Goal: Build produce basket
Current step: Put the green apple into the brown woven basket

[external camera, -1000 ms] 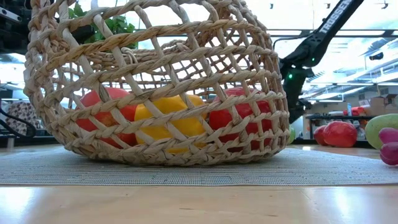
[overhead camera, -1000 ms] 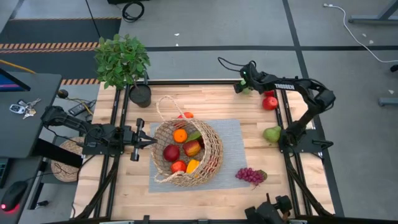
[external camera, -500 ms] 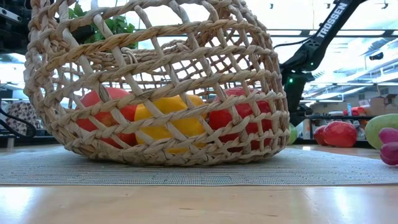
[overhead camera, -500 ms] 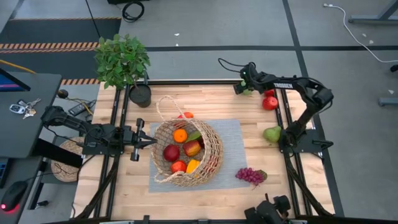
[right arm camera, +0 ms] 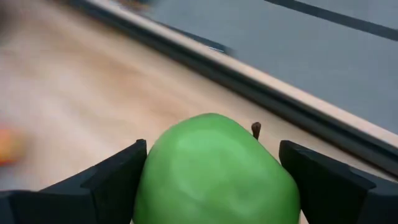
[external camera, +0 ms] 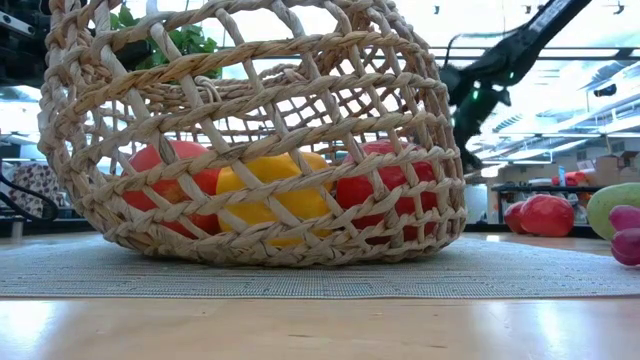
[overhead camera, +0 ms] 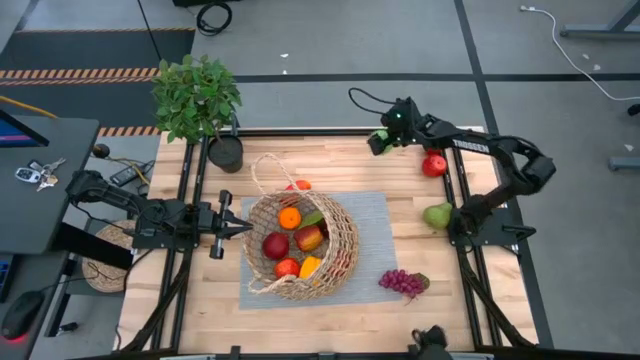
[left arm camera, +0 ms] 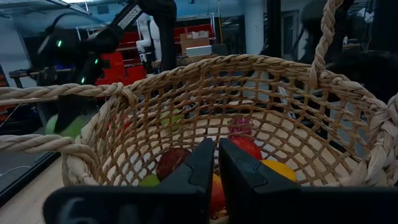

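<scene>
green apple gripped between right gripper fingers above table.

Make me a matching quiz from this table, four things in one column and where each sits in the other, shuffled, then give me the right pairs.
Things:
1. orange
2. purple grapes
3. green apple
4. green pear

Places:
A. between the right gripper's fingers
B. inside the basket
C. across the mat's right edge by the near right corner
D. at the table's right edge, by the right arm's base

Pairs: 1-B, 2-C, 3-A, 4-D
</scene>
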### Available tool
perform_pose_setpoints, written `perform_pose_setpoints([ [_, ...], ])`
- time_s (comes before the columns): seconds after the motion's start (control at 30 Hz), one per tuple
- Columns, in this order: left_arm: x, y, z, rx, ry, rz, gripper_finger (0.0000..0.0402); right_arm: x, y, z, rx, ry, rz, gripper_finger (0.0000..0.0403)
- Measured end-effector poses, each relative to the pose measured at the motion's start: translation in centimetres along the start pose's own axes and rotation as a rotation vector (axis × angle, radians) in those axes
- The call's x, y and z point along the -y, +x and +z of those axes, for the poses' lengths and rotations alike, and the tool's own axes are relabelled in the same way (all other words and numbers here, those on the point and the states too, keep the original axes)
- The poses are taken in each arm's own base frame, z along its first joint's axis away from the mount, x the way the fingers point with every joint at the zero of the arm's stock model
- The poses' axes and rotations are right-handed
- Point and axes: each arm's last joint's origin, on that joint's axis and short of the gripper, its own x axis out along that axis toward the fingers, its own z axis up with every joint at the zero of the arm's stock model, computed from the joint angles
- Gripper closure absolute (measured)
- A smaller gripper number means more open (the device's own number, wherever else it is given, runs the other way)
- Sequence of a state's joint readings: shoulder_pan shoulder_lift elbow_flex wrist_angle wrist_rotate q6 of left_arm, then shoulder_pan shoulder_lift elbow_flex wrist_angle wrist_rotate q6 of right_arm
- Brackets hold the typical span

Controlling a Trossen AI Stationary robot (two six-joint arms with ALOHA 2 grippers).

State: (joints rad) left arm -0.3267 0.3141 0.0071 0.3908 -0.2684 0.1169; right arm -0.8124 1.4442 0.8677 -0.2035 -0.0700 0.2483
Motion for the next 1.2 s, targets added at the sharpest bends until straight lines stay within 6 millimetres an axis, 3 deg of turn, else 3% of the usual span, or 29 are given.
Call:
perform_pose_setpoints([
  [0.4,0.0,0.0,0.0,0.000,0.000,0.001,0.0367,-10.0,-7.7,1.1,0.265,-0.329,0.896,0.0043],
  [0.63,0.0,0.0,0.0,0.000,0.000,0.001,0.0371,-15.1,-10.5,-0.3,0.400,-0.505,1.189,0.0043],
  [0.77,0.0,0.0,0.0,0.000,0.000,0.000,0.0373,-17.4,-11.7,-1.2,0.530,-0.527,1.159,0.0043],
  [1.03,0.0,0.0,0.0,0.000,0.000,0.000,0.0366,-21.5,-11.9,-4.5,0.773,-0.617,0.657,0.0043],
  [1.2,0.0,0.0,0.0,0.000,0.000,0.000,0.0372,-23.0,-11.7,-6.3,0.829,-0.799,0.516,0.0043],
])
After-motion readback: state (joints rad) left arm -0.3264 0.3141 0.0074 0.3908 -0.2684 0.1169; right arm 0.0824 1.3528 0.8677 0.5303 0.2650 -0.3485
